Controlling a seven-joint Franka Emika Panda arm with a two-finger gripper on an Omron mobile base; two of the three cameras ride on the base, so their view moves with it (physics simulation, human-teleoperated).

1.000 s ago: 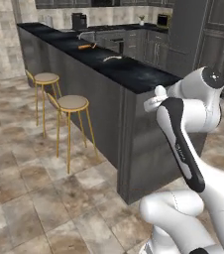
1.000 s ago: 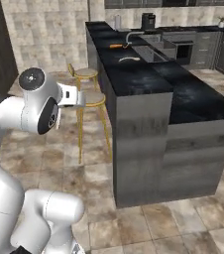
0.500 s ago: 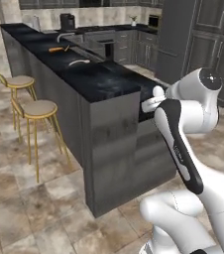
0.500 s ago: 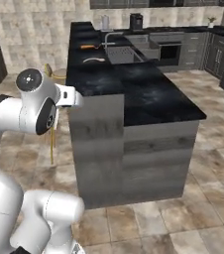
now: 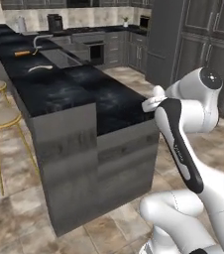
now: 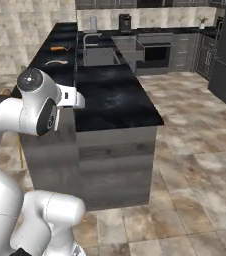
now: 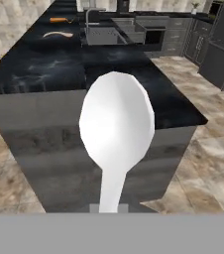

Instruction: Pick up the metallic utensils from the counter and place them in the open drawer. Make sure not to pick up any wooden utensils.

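While the white arm rises from the lower right of the left base view, its gripper [image 5: 151,101] sits at the near end of the counter [image 5: 79,94], just over the black top's edge, and the fingers themselves are too small there to read. At about ten o'clock from the gripper, far along the slab, an orange utensil [image 5: 22,53] lies near the tap [image 5: 37,42], with a pale curved utensil [image 5: 39,68] a little nearer, beside the sink [image 5: 62,58]. Two stools [image 5: 2,117] stand at the counter's left side. Seen from the right base view, the arm comes up from the lower left and the gripper [image 6: 75,99] is by the left near part of the counter [image 6: 115,100]; at twelve o'clock from it, well apart, lie the pale curved utensil [image 6: 56,62] and beyond it the orange utensil [image 6: 60,48], both left of the sink [image 6: 99,56]. Through the hand view, a shiny white spoon [image 7: 116,134] stands upright with its round bowl at centre and its handle running down to six o'clock, where the fingers are pressed together, pinching it. Behind the spoon stretches the counter [image 7: 39,69], with the orange utensil [image 7: 59,20] and the pale curved utensil [image 7: 58,34] at about eleven o'clock.
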